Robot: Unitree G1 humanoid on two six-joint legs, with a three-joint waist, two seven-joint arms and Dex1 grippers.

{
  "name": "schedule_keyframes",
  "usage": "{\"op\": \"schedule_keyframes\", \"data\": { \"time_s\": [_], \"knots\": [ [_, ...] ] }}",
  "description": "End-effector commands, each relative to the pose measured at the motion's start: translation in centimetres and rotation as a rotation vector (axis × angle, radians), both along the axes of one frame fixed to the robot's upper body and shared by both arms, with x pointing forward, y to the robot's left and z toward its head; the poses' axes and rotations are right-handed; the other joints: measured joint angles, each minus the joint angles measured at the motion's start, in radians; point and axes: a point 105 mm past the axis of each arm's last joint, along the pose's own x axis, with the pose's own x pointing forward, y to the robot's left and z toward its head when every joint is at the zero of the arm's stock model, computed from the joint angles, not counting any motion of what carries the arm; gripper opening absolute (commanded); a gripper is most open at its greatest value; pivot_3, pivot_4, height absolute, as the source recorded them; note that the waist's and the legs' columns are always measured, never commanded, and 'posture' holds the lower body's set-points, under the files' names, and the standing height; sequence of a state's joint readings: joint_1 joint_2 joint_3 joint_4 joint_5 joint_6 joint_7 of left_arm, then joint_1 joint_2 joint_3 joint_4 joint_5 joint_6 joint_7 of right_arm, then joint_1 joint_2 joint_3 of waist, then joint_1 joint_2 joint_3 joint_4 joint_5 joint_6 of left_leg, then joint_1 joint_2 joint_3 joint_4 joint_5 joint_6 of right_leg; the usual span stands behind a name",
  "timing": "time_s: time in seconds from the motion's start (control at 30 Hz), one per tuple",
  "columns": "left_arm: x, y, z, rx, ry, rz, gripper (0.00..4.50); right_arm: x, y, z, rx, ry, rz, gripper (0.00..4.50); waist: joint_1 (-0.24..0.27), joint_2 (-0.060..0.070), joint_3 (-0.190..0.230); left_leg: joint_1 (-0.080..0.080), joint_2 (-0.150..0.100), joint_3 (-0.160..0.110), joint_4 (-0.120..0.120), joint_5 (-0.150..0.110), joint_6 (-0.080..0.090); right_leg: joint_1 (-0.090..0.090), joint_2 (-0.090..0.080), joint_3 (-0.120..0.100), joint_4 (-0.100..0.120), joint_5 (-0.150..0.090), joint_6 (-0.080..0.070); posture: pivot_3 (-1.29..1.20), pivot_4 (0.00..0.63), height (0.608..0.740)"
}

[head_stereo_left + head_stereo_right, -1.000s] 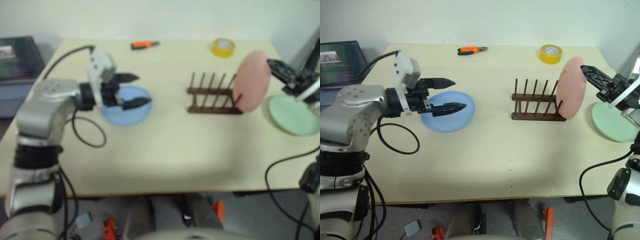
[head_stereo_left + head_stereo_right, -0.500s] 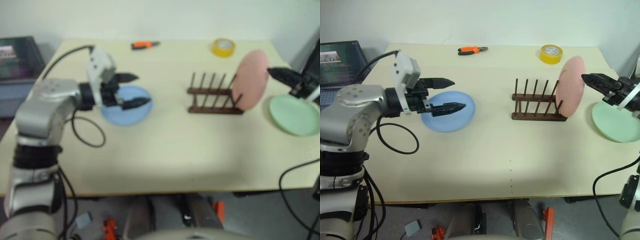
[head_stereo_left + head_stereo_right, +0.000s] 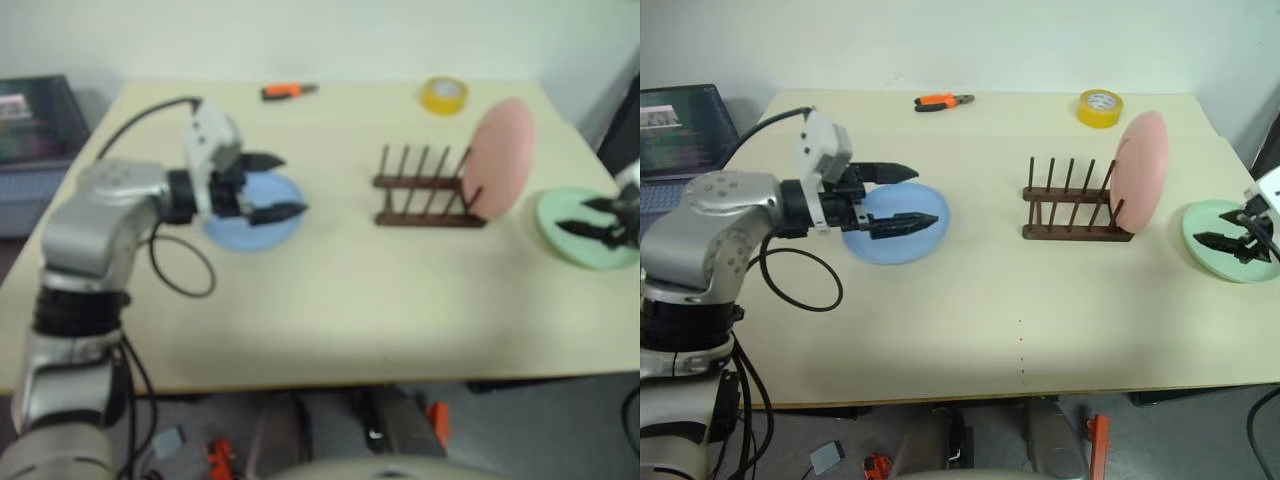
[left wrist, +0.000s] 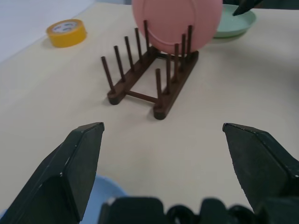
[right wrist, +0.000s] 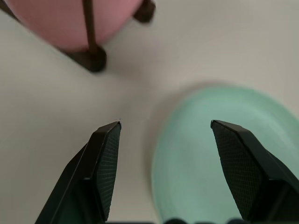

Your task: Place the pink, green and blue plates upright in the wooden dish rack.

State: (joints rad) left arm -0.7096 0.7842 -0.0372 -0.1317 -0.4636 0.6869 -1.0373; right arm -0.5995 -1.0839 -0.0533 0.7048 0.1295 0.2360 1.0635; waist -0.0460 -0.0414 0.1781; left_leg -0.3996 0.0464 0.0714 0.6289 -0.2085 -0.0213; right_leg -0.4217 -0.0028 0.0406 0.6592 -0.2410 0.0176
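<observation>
On the pale tabletop (image 3: 970, 330), three plates: one in the wooden dish rack (image 3: 1077, 212), two lying flat. Nearest, at the robot's right edge of the table, the right gripper (image 3: 1231, 231) hangs over the green plate (image 3: 1215, 262), its jaws apart and clasping nothing; the arm behind it is cut off by the frame. To the left, the left gripper (image 3: 912, 198) hovers above the blue plate (image 3: 896, 240), jaws spread wide and empty (its fingers and wrist cover part of the plate). Between the two flat plates, the one rack holds the pink plate (image 3: 1139, 170) upright at its right-hand end, between the pegs; the remaining pegs stand bare. The left wrist view shows two rows of pegs, the far ones in front of the pink disc. Farther back lie one yellow tape roll (image 3: 1099, 107) and one orange-handled tool (image 3: 944, 100), its type hard to make out. A laptop (image 3: 680, 130) sits beyond the table's left edge, partly cut off.
</observation>
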Motion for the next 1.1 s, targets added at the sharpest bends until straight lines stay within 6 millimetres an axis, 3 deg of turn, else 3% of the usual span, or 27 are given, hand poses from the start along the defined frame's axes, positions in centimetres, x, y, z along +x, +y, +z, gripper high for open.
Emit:
{"op": "schedule_keyframes", "data": {
  "time_s": [0.03,0.37,1.0,1.1],
  "knots": [
    [-0.6,-0.7,1.2,0.004,-0.059,-0.035,4.50,0.1,-0.6,0.8,-0.039,-0.020,0.005,3.31,-0.004,0.000,0.000,0.000,0.000,0.000,0.000,0.000,0.000,0.000,0.000,0.000,0.000,0.000,0.000,0.00,0.150,0.740],
    [-0.8,-1.4,0.8,0.009,-0.048,-0.057,4.50,-0.7,-0.5,-2.8,-0.054,0.112,0.031,3.31,-0.006,0.000,0.000,0.001,0.000,0.000,0.001,0.000,0.000,0.001,0.000,0.001,0.001,0.000,0.000,0.00,0.150,0.740],
    [-0.9,-1.8,0.0,0.018,-0.029,-0.067,4.50,-0.6,-0.2,-5.0,-0.136,0.145,0.003,3.31,-0.007,0.000,0.000,0.001,0.000,0.000,0.001,0.000,0.000,0.001,0.000,0.001,0.002,0.000,0.000,0.00,0.150,0.740],
    [-0.9,-1.8,0.0,0.020,-0.029,-0.066,4.50,-0.6,-0.1,-5.2,-0.133,0.145,0.002,2.82,-0.007,0.000,0.000,0.001,0.000,0.000,0.001,0.000,0.000,0.001,0.000,0.001,0.002,0.000,0.000,0.00,0.150,0.740]
  ]
}}
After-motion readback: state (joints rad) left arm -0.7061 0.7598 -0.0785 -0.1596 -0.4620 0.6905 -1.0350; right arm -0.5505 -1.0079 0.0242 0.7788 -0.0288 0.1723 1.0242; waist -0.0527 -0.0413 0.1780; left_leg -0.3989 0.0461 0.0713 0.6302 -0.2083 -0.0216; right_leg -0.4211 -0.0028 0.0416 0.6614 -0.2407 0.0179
